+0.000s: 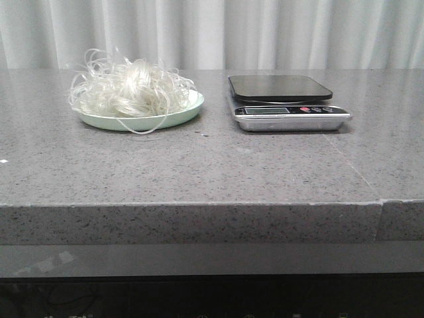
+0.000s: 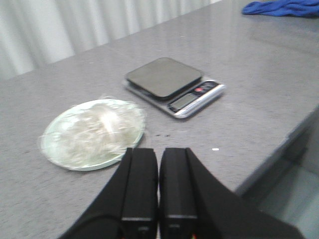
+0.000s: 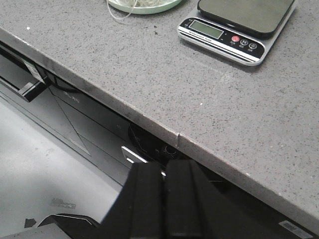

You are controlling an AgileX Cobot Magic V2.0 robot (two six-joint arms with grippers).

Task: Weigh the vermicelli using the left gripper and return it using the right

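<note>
The vermicelli [image 1: 129, 86], a fluffy nest of thin white strands, lies on a pale green plate [image 1: 175, 117] at the left of the grey table. A silver kitchen scale [image 1: 286, 103] with a black platform stands to its right, with nothing on it. Neither gripper shows in the front view. My left gripper [image 2: 158, 152] is shut and empty, above the table short of the vermicelli [image 2: 94, 130] and the scale [image 2: 172, 84]. My right gripper [image 3: 164, 167] is shut and empty, off the table's front edge, well short of the scale [image 3: 234, 25] and the plate [image 3: 144, 5].
A blue cloth [image 2: 281, 7] lies on the table far from the scale. The table's front edge [image 3: 149, 119] has a seam, with dark shelving and floor below. A grey curtain [image 1: 212, 33] hangs behind the table.
</note>
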